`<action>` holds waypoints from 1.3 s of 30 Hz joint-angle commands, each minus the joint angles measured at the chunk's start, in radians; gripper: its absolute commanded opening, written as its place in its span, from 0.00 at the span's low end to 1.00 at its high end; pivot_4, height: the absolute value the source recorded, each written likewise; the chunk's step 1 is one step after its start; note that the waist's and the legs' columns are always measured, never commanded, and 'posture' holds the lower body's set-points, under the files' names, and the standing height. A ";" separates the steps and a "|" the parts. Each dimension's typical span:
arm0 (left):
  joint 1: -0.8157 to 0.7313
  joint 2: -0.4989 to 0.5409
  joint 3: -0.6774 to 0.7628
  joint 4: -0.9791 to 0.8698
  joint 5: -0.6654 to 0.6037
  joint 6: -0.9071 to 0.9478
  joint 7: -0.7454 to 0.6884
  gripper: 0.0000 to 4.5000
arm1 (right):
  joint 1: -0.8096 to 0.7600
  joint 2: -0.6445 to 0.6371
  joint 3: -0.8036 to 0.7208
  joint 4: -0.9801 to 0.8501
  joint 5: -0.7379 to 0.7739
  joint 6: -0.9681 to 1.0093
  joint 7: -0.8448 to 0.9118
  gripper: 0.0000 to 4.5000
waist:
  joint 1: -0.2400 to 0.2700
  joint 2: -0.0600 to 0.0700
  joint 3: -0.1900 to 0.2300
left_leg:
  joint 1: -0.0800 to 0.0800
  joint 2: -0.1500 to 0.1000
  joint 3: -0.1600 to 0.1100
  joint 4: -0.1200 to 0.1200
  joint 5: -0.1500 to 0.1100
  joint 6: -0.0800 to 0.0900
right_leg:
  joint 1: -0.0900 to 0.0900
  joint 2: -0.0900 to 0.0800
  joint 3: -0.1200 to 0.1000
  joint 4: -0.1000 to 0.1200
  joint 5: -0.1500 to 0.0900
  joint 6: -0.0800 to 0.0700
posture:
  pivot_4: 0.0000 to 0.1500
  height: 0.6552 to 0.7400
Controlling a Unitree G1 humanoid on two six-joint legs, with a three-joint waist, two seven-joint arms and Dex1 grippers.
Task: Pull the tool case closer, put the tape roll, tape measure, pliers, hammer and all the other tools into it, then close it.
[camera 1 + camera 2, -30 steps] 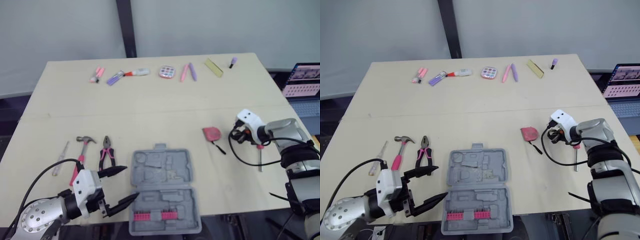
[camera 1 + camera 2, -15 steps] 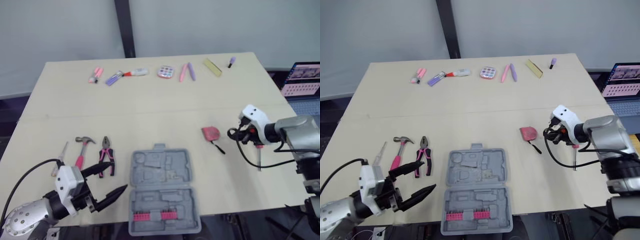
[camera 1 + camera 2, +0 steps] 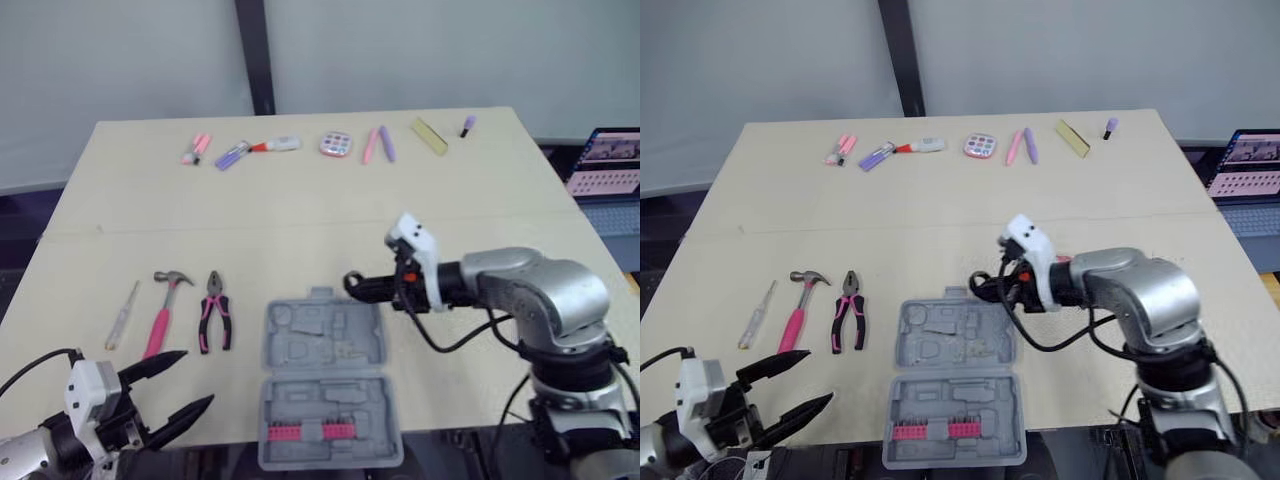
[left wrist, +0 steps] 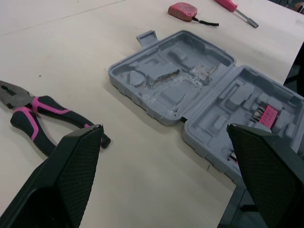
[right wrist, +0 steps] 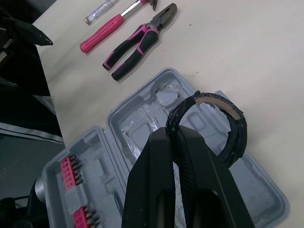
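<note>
Right wrist view puts the right gripper at centre frame, its two black fingers pinched shut on the rim of the black tape roll. The roll stands on edge with its brown core showing. Directly below it lies the open tool case, and the roll hangs over the half with bare moulded recesses. The half with the rows of pink bits sits at the lower left of that frame.

In the left eye view this pairing sits just right of centre, with the roll at the upper right corner of the case. The case's long axis runs from mid-frame down to the bottom edge. So the thing lies straight under the jaws, and the coming move is, as I judge it, a short lowering and release by the right arm.

The left gripper is at the lower left of the frame, its jaws spread wide and holding nothing. It is the nearer one to the pliers, hammer and screwdriver, which lie roughly parallel at left with their handles toward the bottom edge.

The tape measure lies beyond the case's latch end, at the top of the left wrist view.

No brand, label or lettering can be read on any tool or on the case.
</note>
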 commanded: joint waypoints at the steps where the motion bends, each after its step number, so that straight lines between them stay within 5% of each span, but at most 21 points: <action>1: -0.002 -0.003 0.003 0.018 0.017 -0.049 -0.027 1.00 | -0.002 0.049 0.054 -0.006 0.014 -0.042 -0.057 0.01 | -0.004 0.000 0.000 | 0.000 0.000 0.000 0.000 0.000 0.000 | 0.000 0.000 0.000 0.000 0.000 0.000 | 1.00 1.00; 16: -0.045 -0.001 -0.055 0.007 0.045 -0.061 -0.015 1.00 | -0.093 0.152 0.333 0.183 -0.049 -0.265 -0.097 0.01 | -0.010 0.000 0.000 | 0.000 0.000 0.000 0.000 0.000 0.000 | -0.002 0.000 0.000 0.004 0.000 -0.001 | 1.00 1.00; 39: -0.005 0.000 -0.052 -0.088 0.072 -0.019 0.073 1.00 | -0.153 0.306 0.474 0.461 -0.184 -0.471 -0.086 0.01 | -0.017 0.000 0.000 | 0.000 0.000 0.000 -0.001 0.000 0.000 | -0.003 0.000 0.000 0.005 0.000 -0.001 | 1.00 1.00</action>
